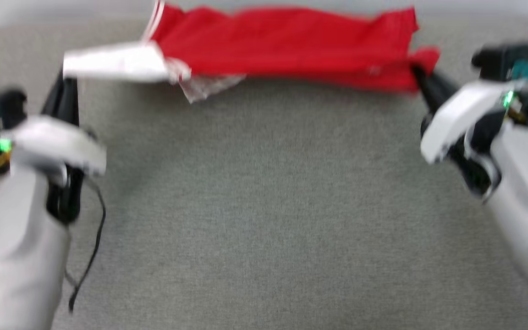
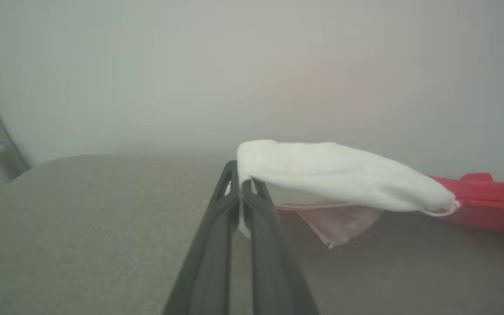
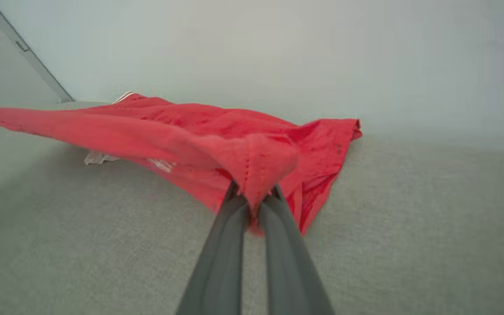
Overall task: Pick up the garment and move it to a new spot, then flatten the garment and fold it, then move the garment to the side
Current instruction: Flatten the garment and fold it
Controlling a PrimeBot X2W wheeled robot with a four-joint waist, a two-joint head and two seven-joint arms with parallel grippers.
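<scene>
free: grey surface (image 1: pixel 264 206), near side | obstacle: garment (image 1: pixel 287 46) stretched across far side | wall (image 3: pixel 278 52) seemingly just behind

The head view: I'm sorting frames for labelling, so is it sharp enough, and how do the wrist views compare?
Head view: motion-blurred throughout, with the garment smeared at its edges. Left wrist view: the left pincer is fairly crisp, and the wall behind is hazy with a faint pink tint. Right wrist view: the sharpest, with stitching visible on the garment at the right pincer.

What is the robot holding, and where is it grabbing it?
The garment: the left gripper pinches its white end, and the right gripper pinches a bunched red edge.
</scene>
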